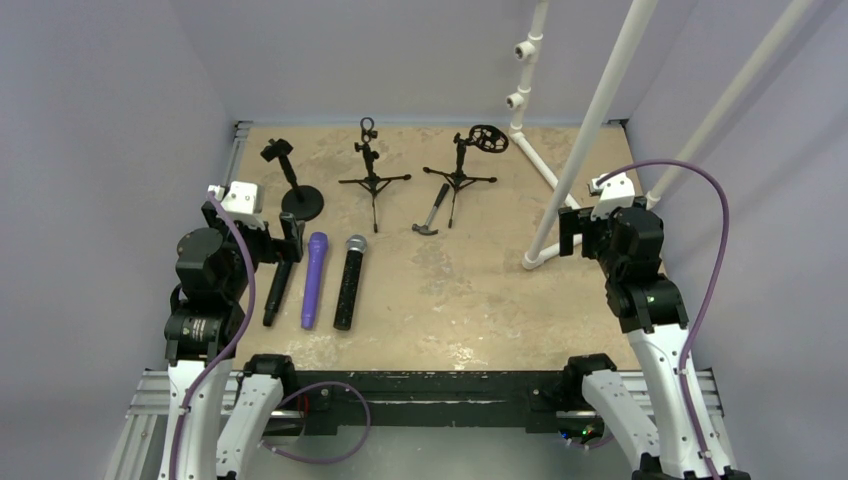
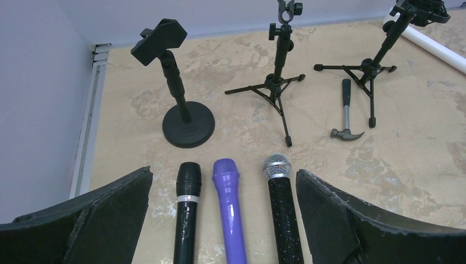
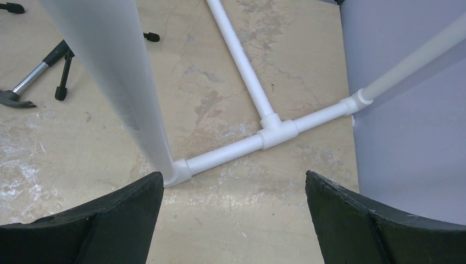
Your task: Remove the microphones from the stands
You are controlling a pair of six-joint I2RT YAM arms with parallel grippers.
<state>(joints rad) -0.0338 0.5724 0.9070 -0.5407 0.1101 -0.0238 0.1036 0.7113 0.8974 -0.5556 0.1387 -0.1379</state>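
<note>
Three microphones lie side by side on the table: a black one [image 1: 277,290] [image 2: 187,209], a purple one [image 1: 313,280] [image 2: 229,209], and a glittery black one with a silver grille [image 1: 349,283] [image 2: 284,209]. Behind them stand a round-base stand [image 1: 300,198] [image 2: 187,124], a tripod stand [image 1: 372,180] [image 2: 280,77] and a tripod with a round shock mount [image 1: 462,170] [image 2: 379,60]. All three holders are empty. My left gripper [image 1: 288,238] [image 2: 223,176] is open and empty above the microphones' heads. My right gripper [image 1: 575,228] [image 3: 234,179] is open and empty at the right.
A small hammer [image 1: 433,212] [image 2: 346,113] lies between the two tripods. A white PVC pipe frame [image 1: 590,130] [image 3: 242,148] rises at the right, its foot on the table just ahead of my right gripper. Purple walls close in on three sides.
</note>
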